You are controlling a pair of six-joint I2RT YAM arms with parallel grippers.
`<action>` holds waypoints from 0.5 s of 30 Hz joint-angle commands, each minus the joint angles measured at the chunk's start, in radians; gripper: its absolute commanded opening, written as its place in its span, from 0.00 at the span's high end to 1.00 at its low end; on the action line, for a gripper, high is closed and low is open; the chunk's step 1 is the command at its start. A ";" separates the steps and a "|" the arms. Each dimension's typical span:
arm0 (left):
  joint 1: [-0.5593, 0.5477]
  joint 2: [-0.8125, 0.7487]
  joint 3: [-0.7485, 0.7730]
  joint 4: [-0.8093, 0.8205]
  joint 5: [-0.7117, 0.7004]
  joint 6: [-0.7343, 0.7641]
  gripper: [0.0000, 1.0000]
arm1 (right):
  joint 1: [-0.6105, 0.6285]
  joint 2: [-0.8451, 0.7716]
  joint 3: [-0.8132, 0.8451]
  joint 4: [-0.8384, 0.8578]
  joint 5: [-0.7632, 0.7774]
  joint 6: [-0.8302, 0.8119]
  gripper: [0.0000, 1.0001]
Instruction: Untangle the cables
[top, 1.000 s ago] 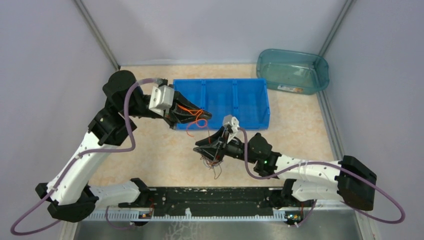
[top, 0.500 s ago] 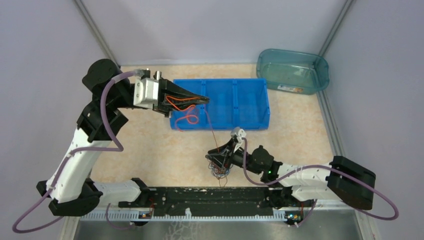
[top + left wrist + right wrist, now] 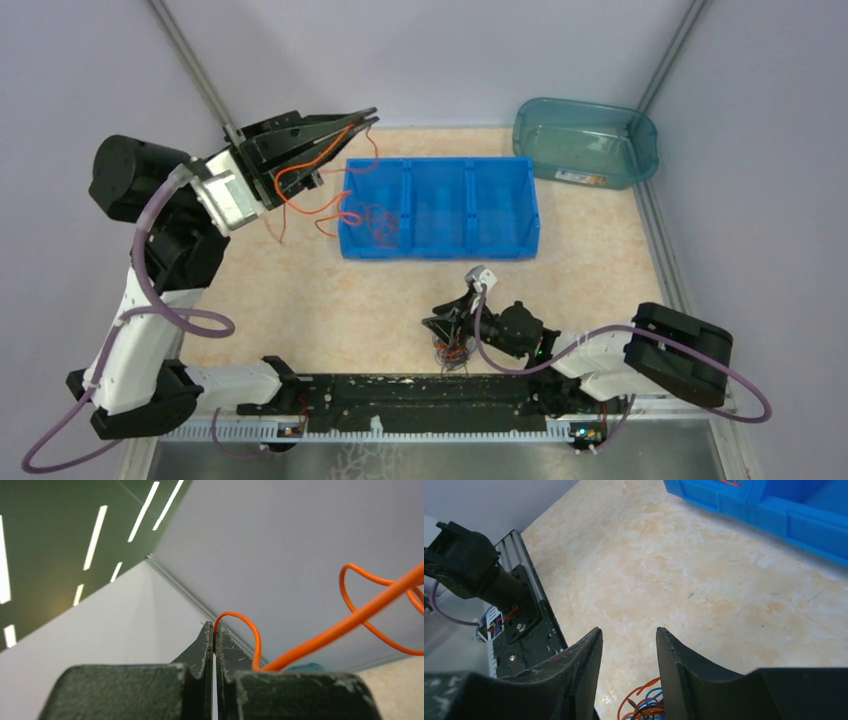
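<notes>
While the left gripper (image 3: 215, 630) pinches an orange cable (image 3: 350, 620), the tangle (image 3: 644, 707) lies under the right gripper (image 3: 626, 640).

two arms (image 3: 150, 300); one blue bin (image 3: 440, 207), one teal tub (image 3: 585, 142)

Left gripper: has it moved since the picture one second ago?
Yes. The left gripper, shut on an orange cable, has risen and swung toward the back wall. It was over the blue bin's left compartment; now it is beyond the bin's far-left corner.

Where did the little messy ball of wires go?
In the top view the tangle sits low on the table, just under the right tool, near the black rail.
</notes>
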 commanded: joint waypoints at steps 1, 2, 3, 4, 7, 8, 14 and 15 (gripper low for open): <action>-0.004 -0.001 0.054 0.101 -0.086 0.085 1.00 | 0.006 -0.003 0.005 0.110 0.035 0.002 0.52; -0.004 0.002 0.060 0.076 -0.081 0.079 1.00 | 0.006 -0.014 0.012 0.098 0.039 -0.004 0.51; -0.004 0.001 0.057 0.052 -0.071 0.073 1.00 | 0.006 -0.031 0.025 0.074 0.044 -0.008 0.50; -0.003 -0.002 0.048 0.029 -0.060 0.068 1.00 | 0.006 -0.056 0.040 0.032 0.048 -0.012 0.50; -0.003 -0.023 -0.018 0.004 -0.044 0.037 1.00 | 0.005 -0.144 0.083 -0.075 0.068 -0.028 0.44; -0.003 -0.030 -0.045 0.003 -0.043 0.025 1.00 | 0.005 -0.175 0.095 -0.105 0.075 -0.032 0.43; -0.003 -0.065 -0.221 -0.017 -0.046 0.001 1.00 | -0.005 -0.359 0.164 -0.337 0.214 -0.057 0.40; -0.003 -0.067 -0.251 -0.020 -0.046 0.000 1.00 | -0.005 -0.380 0.175 -0.384 0.252 -0.061 0.40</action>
